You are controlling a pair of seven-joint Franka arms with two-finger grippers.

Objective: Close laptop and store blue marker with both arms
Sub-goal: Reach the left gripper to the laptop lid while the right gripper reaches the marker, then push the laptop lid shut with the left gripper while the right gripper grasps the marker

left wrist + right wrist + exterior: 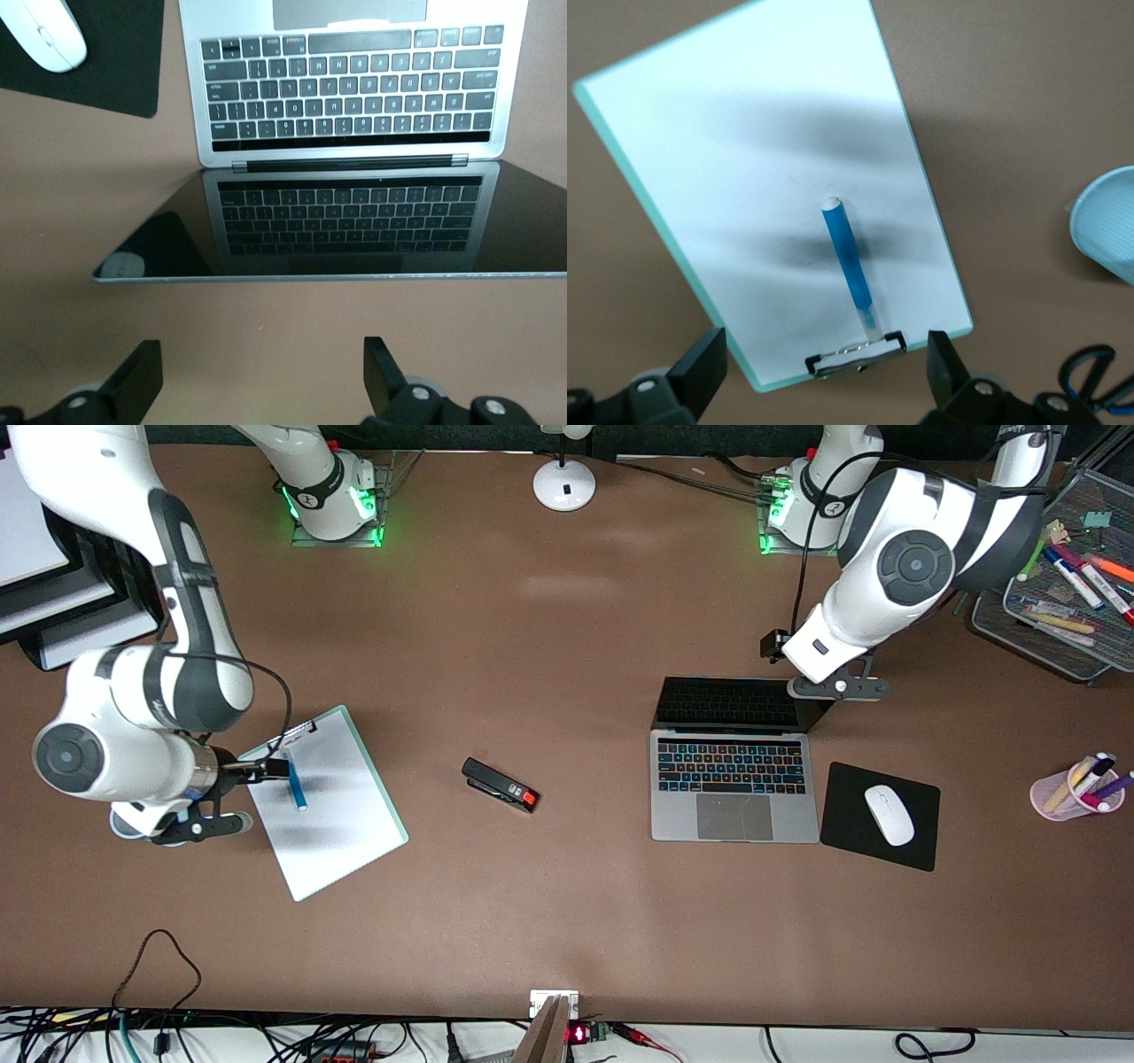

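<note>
right gripper (pixel 819 376), black two-finger claw with jaws spread wide and empty, poised over the clip end of the white mint-edged clipboard (pixel 354 841), on which lies the slim light-blue marker (pixel 297 786). left gripper (pixel 257 381), likewise open and empty, hangs above the lid edge of the slim silver-grey laptop (pixel 733 797), whose lid stands open. step judged: approach. next, each claw must descend, one to pinch the marker, one to press the lid.
</note>
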